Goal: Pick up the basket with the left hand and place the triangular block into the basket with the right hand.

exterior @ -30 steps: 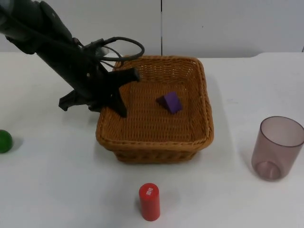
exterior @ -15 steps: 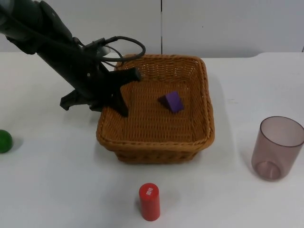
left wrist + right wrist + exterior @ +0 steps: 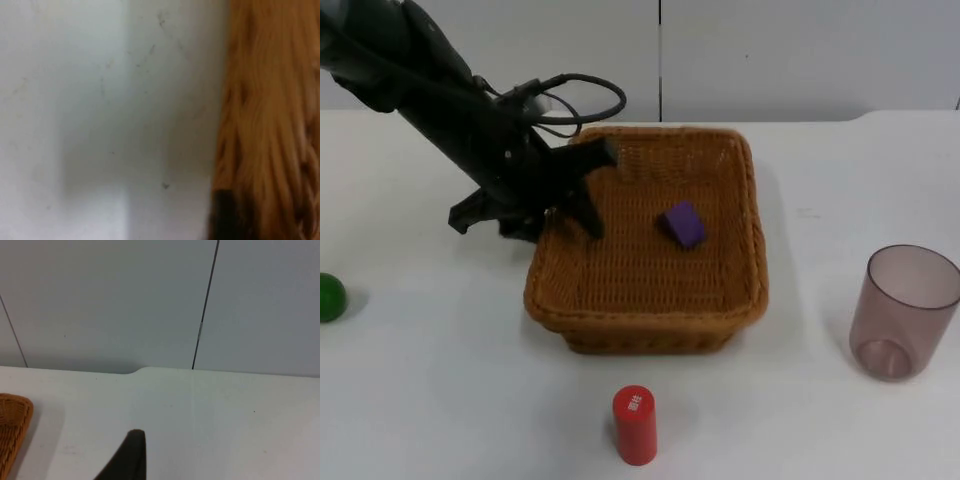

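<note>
While the left arm reaches in from the upper left of the top view, the left gripper (image 3: pixel 563 200) is letting go of the left rim of the wicker basket (image 3: pixel 645 325) at frame centre. A purple triangular block (image 3: pixel 682 223) lies inside the basket, right of its middle. A red cylinder (image 3: pixel 634 424) stands at bottom centre, a green ball (image 3: pixel 330 296) at the left edge, a translucent cup (image 3: pixel 904 309) at right. From the left wrist, wicker rim (image 3: pixel 270 120) lies beside white table (image 3: pixel 100 125). From the right wrist, the right gripper's fingertip (image 3: pixel 131 455) hangs over the table before the grey wall (image 3: pixel 125 300); whether it is open, I cannot tell.
</note>
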Robot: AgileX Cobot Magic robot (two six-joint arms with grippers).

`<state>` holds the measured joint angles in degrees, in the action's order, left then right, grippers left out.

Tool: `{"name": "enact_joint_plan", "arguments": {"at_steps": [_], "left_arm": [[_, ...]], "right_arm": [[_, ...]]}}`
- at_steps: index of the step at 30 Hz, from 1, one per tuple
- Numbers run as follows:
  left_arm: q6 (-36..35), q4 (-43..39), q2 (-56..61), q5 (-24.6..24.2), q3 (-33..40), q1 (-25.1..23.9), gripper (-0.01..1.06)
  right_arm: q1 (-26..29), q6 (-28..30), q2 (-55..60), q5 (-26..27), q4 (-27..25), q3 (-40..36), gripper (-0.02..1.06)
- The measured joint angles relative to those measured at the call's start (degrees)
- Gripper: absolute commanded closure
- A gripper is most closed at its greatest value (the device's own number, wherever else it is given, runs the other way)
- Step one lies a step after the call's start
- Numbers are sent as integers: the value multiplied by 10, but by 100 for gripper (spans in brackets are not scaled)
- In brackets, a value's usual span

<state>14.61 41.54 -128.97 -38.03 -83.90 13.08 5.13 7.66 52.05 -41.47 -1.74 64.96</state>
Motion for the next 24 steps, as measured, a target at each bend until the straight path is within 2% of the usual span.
{"name": "enact_joint_plan", "arguments": {"at_steps": [1,2,11,15,19,20,24], "left_arm": [[-1,1,0,-1,0,0,11],[-1,1,0,-4,0,0,0],[5,-2,27,-24,0,0,0],[-20,-60,71,-27,0,0,0],[-115,-219,161,-22,3,0,0],[-115,-219,161,-22,3,0,0],[-204,-354,293,71,70,8,0]], "right_arm": [[0,0,0,0,0,0,0],[0,0,0,0,0,0,0],[0,0,0,0,0,0,0],[0,0,0,0,0,0,0],[0,0,0,0,0,0,0],[0,0,0,0,0,0,0],[0,0,0,-3,0,0,0]]}}
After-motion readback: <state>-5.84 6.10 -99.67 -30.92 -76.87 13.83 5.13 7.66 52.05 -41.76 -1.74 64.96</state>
